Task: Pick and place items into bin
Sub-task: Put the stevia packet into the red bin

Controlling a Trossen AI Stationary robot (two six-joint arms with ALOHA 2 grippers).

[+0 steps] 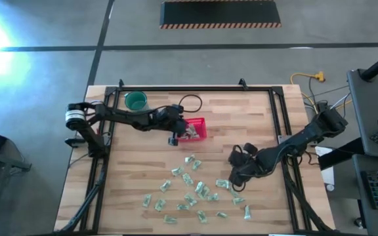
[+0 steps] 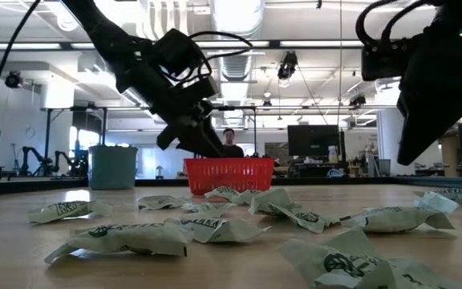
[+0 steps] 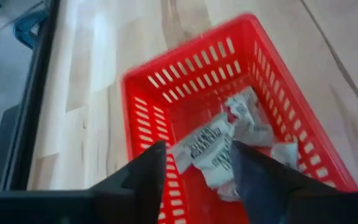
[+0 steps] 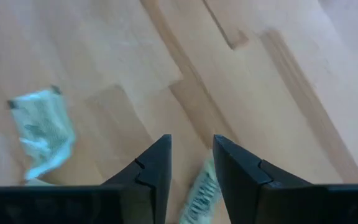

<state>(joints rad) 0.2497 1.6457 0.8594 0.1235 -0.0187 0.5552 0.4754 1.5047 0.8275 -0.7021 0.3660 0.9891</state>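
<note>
Four views differ in content. The left wrist view shows inside the red basket (image 3: 229, 124): several packets (image 3: 222, 140) lie there, white with dark print too blurred to read. The left pincer (image 3: 194, 171) hangs above them, fingers apart, holding nothing. The high view places the basket (image 1: 197, 128) mid-tabletop (image 1: 241, 118) and loose packets (image 1: 192, 187) scattered nearer the front edge. The right pincer (image 4: 191, 168), fingers parted, straddles one pale green crinkled packet (image 4: 201, 193).
</note>
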